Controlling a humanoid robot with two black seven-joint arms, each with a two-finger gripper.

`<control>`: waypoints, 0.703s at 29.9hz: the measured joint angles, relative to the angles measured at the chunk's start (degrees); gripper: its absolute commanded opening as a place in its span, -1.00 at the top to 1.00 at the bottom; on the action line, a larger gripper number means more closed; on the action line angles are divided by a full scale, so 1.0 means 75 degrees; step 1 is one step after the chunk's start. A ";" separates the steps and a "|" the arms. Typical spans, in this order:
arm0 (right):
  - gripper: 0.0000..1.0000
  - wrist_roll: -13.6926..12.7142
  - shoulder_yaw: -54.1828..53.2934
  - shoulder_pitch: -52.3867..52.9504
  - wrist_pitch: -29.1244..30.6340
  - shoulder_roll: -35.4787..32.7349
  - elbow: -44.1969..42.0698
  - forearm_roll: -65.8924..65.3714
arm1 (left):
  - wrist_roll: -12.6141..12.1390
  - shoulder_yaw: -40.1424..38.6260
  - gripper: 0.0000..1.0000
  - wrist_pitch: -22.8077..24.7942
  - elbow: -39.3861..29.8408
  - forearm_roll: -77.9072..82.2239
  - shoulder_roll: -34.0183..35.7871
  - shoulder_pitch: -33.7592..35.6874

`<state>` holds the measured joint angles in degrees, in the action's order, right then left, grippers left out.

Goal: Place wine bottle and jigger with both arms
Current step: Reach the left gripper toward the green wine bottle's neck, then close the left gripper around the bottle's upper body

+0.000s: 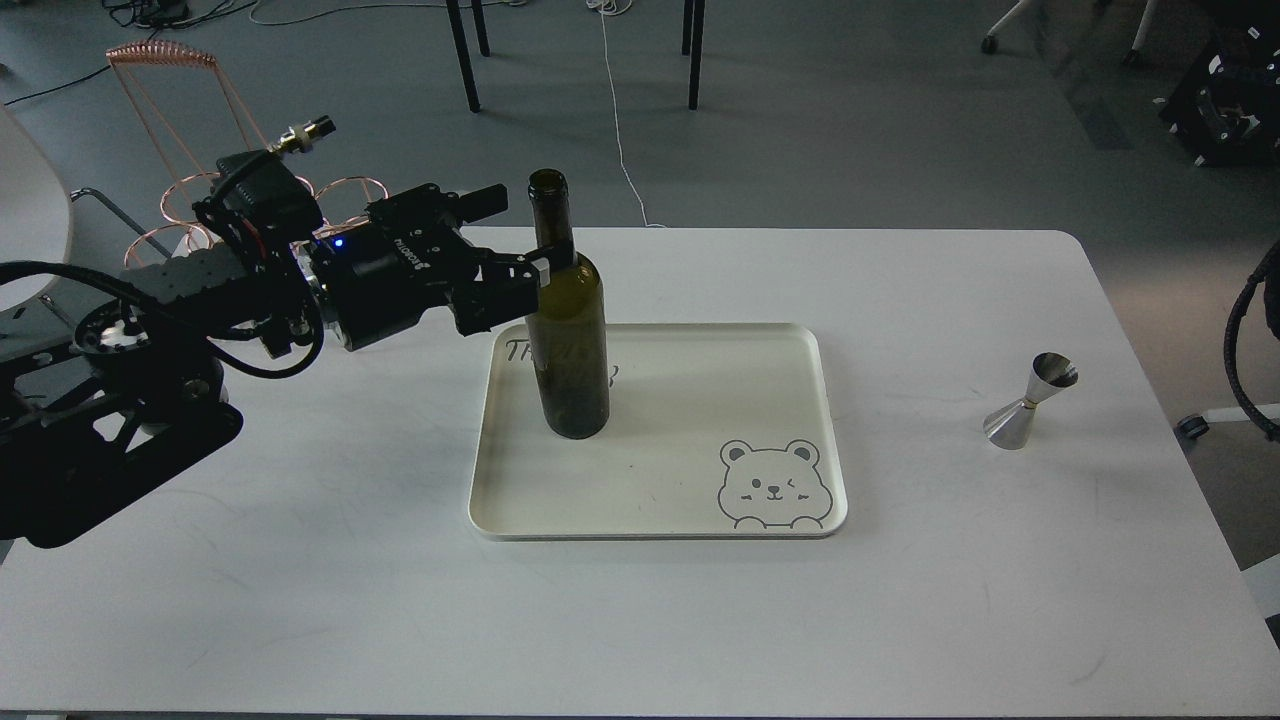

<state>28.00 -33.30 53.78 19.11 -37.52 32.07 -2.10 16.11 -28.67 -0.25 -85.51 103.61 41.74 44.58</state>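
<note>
The wine bottle [568,330], dark olive-green with no label, stands upright on the left part of a cream tray [700,500] with a bear drawing. My left gripper [524,232] is open at the bottle's left side, level with its shoulder and lower neck. The near fingertip [540,266] overlaps the shoulder; the far fingertip [492,197] is left of the neck. I cannot tell whether they touch the glass. The jigger [1030,402], shiny steel with a thin gold waist, stands upright on the table far right. Of my right arm only a black cable [1240,340] shows at the right edge.
A copper wire rack [180,120] stands at the table's back left, behind my left arm. The white table [300,600] ends close behind the bottle. Chair legs [465,60] and a white cable lie on the floor beyond.
</note>
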 measured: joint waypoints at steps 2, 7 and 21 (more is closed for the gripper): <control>-0.94 0.0000 -0.0001 -0.0008 0.0001 0.0000 0.0000 0.0000 | -0.0002 0.0000 -0.92 0.0000 0.0089 0.0019 -0.0084 0.0004; -0.94 0.0000 -0.0002 -0.0010 0.0001 0.0000 0.0000 0.0000 | 0.0011 0.0015 -0.54 -0.0001 0.0262 0.0038 -0.0278 0.0016; -0.94 0.0000 0.0010 -0.0010 0.0000 0.0000 -0.0022 0.0000 | 0.0075 0.0008 0.25 -0.0051 0.0488 0.0090 -0.0313 0.0025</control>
<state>28.00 -33.22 53.70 19.11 -37.53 31.90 -2.11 16.68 -28.61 -0.63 -81.85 104.28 39.39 44.77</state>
